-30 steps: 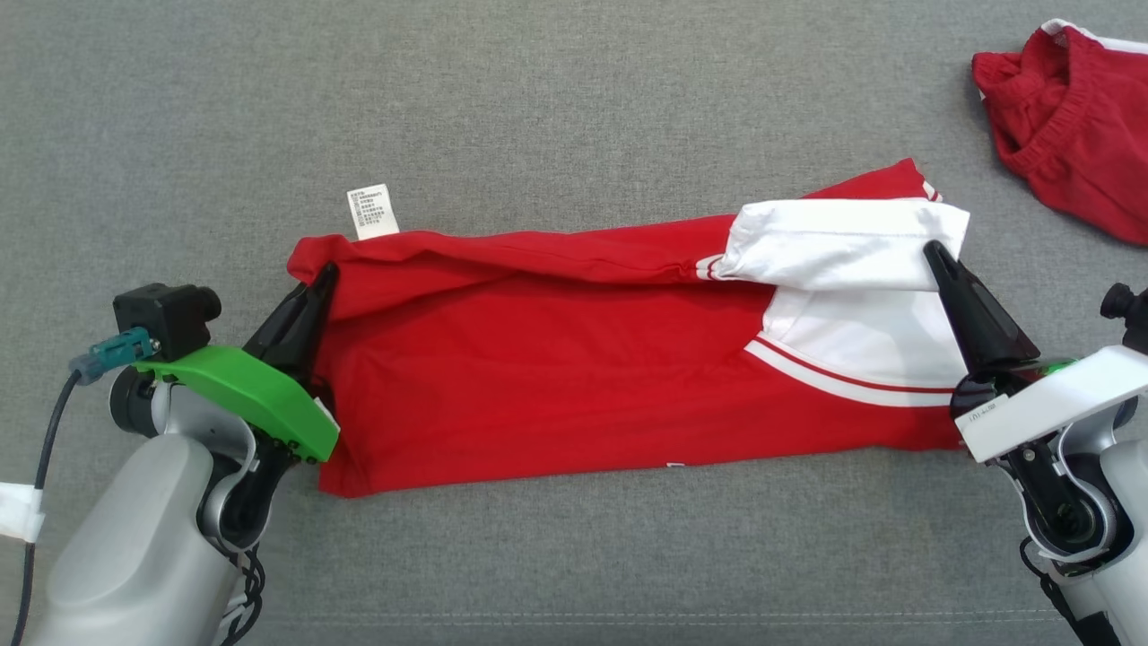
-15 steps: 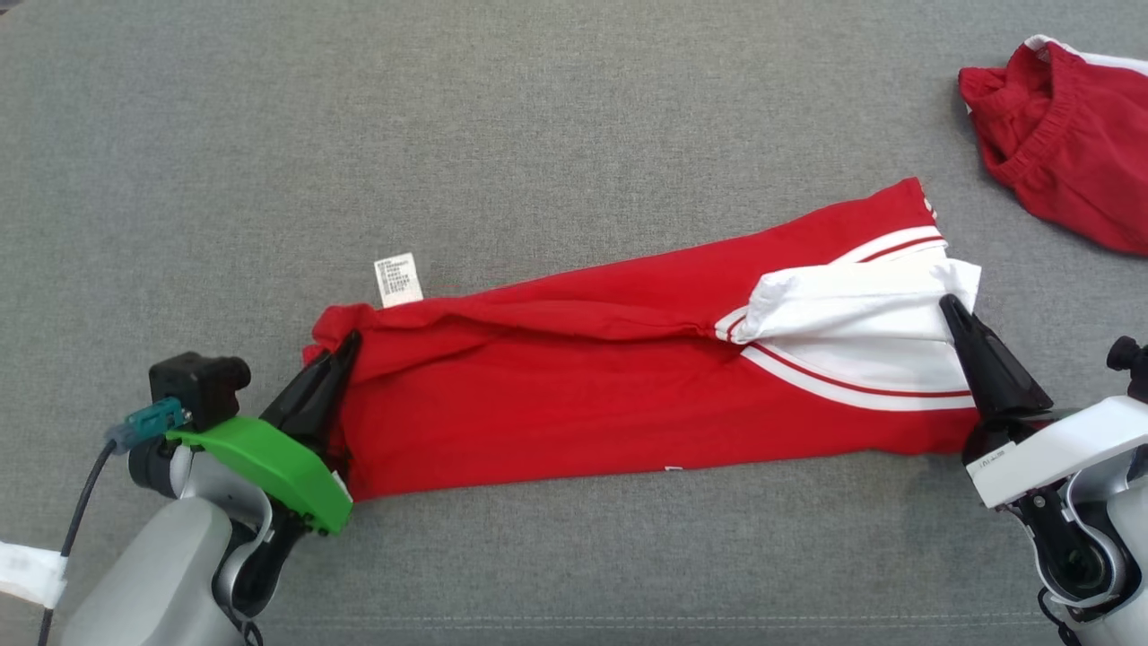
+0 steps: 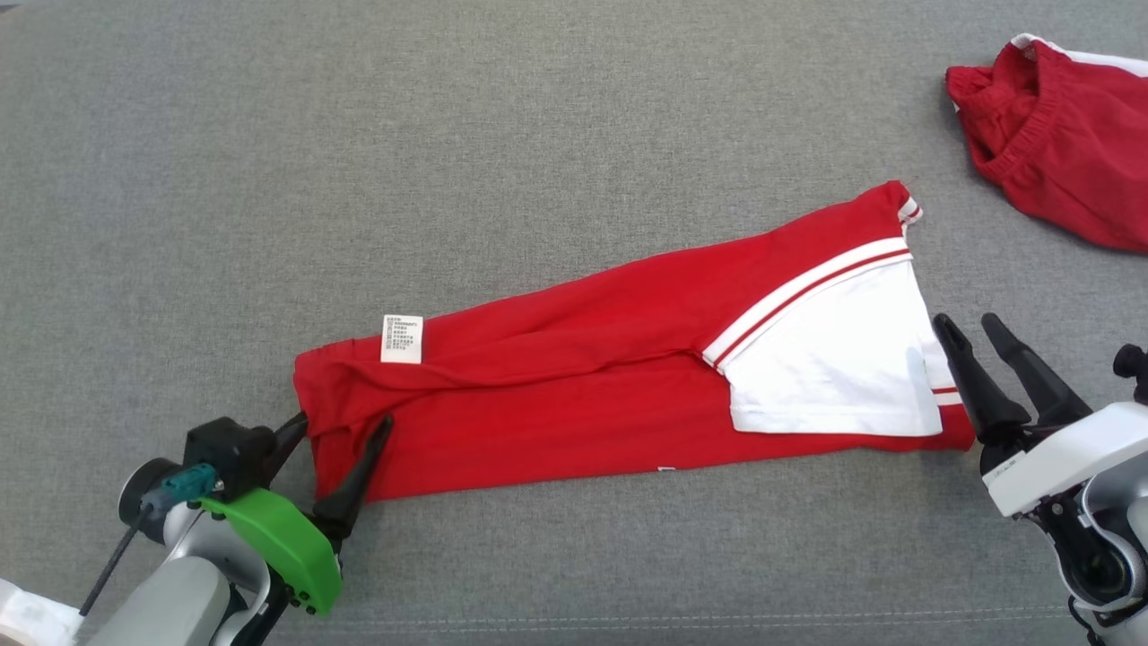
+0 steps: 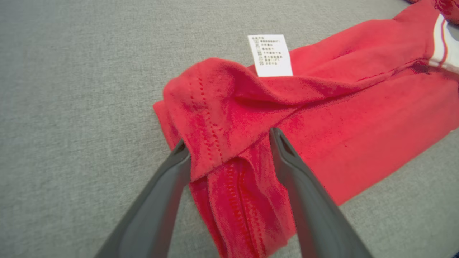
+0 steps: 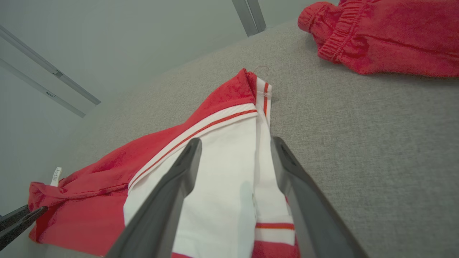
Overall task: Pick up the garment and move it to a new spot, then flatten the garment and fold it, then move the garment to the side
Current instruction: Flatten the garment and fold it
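Garment point(image 3: 583, 395) is lying folded lengthwise on the grey surface point(image 3: 359, 135), and I am holding left gripper point(image 3: 343, 419) and right gripper point(image 3: 964, 318) wide open at its ends, seemingly so the fold lies free.

The left gripper point(image 3: 343, 419), at seven o'clock in the head view ahead of its green wrist cover point(image 3: 273, 549), spreads its fingers wide, pointing toward one o'clock, while the right gripper point(image 3: 964, 320), at four o'clock ahead of its white wrist cover point(image 3: 1067, 453), stands equally parted, pointing toward eleven.
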Available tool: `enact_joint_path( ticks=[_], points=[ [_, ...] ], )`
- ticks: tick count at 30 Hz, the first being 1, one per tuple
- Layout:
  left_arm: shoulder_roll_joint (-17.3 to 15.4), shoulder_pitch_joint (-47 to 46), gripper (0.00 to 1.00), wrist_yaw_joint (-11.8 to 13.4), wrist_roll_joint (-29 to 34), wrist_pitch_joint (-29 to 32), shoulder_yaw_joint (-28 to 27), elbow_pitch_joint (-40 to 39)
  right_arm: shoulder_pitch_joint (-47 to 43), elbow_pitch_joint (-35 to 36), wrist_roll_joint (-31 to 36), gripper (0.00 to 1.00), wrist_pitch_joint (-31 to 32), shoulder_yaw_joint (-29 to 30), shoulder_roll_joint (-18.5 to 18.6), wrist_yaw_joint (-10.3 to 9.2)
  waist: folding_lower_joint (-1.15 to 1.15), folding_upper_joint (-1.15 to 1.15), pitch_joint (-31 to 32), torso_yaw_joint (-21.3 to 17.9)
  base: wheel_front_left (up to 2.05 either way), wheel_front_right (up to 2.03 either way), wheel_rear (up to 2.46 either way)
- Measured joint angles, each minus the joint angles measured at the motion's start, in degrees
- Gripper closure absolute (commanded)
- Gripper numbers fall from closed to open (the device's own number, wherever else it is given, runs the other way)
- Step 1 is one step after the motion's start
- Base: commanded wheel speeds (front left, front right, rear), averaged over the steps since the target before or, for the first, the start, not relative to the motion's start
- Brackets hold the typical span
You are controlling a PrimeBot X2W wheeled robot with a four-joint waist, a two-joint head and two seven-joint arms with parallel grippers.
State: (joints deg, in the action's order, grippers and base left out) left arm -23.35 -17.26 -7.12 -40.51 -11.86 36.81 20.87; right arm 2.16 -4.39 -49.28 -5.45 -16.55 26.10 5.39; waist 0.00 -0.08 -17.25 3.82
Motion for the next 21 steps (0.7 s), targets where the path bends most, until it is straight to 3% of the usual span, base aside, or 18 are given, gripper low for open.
enact_joint_path(
  ticks=[3, 7, 14, 21],
  points=[
    [-1.14, 0.0, 0.0, 0.59, 4.33, -0.36, 1.79, -1.87, 1.48, 0.47, -0.01, 0.0, 0.11, 0.43, 0.33, -0.02, 0.0, 0.0, 0.12, -0.22, 0.0, 0.0, 0.0],
    [-2.2, 0.93, 0.0, 3.79, 6.49, -1.38, 0.55, -3.26, 4.37, 0.25, 0.2, 0.0, 2.93, -0.16, 1.01, -0.29, 0.0, 0.0, -0.15, -0.45, 0.0, 0.0, 0.0],
    [-1.04, 2.58, 0.0, 15.01, 7.37, -2.57, -8.71, -6.56, 7.92, -4.93, -0.47, 0.0, 10.67, -0.48, 4.5, -1.99, 0.0, 0.0, -1.05, 1.42, 0.0, 0.0, 0.0],
    [2.22, 2.59, 0.0, 14.94, 9.2, -2.64, -15.82, -12.51, 9.89, -8.55, -5.31, 0.0, 15.89, 0.08, 4.35, -2.53, 0.0, 0.0, -2.23, 5.15, 0.0, 0.0, 0.0]
  ],
)
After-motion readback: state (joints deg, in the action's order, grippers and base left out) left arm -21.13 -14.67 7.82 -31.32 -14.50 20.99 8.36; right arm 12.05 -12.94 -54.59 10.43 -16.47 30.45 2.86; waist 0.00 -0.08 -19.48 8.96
